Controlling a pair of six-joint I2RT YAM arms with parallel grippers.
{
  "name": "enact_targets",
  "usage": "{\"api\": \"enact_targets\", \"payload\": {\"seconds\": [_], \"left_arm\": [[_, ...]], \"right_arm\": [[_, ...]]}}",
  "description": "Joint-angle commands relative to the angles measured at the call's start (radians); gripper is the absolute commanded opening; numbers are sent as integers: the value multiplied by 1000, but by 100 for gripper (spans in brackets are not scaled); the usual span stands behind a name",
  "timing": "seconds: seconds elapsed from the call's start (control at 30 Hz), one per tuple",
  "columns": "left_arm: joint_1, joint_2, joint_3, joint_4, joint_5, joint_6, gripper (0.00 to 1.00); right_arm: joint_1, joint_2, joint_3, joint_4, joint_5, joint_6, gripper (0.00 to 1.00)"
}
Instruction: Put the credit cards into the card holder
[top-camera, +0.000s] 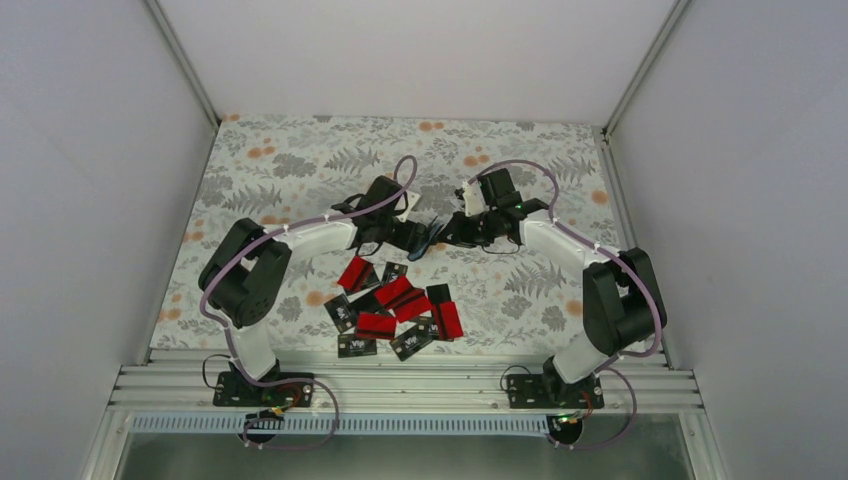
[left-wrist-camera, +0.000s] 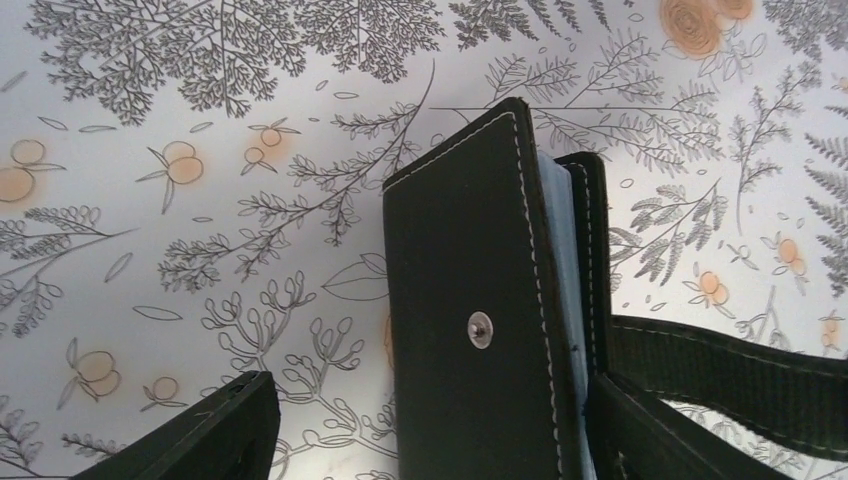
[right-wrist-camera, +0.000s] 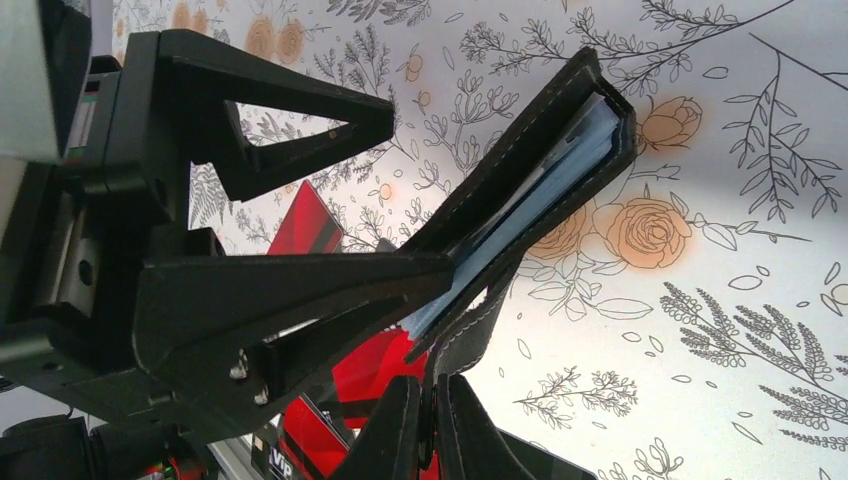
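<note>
The right pincer (right-wrist-camera: 430, 388) pinches the card holder (left-wrist-camera: 480, 300) by its flap. The left pincer (left-wrist-camera: 430, 385) is spread wide around it, not squeezing. Next, I think, it must be opened up for the cards (top-camera: 397, 292).

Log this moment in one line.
left gripper: jaws open around card holder | right gripper: jaws shut on its strap | credit cards: loose on table

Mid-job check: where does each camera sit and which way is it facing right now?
Top external: above and behind the bases, looking down at the table; both arms show, left tool and right tool both at the card holder.
Left wrist: looks along its open fingers at the holder's cover.
Right wrist: looks past its fingers, shut on the holder's strap, at the left tool.
Shared: all three show the holder.
</note>
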Motion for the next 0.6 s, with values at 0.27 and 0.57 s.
{"api": "enact_targets", "payload": {"seconds": [0.27,0.57], "left_arm": [[-3,-8,26,14,-76,-46,62],[-2,-15,27,18,-78,-56,54]], "right_arm": [[-12,-32,-32,-20,78,-2,4],[-27,-29,-69,-21,134,-3,4]]}}
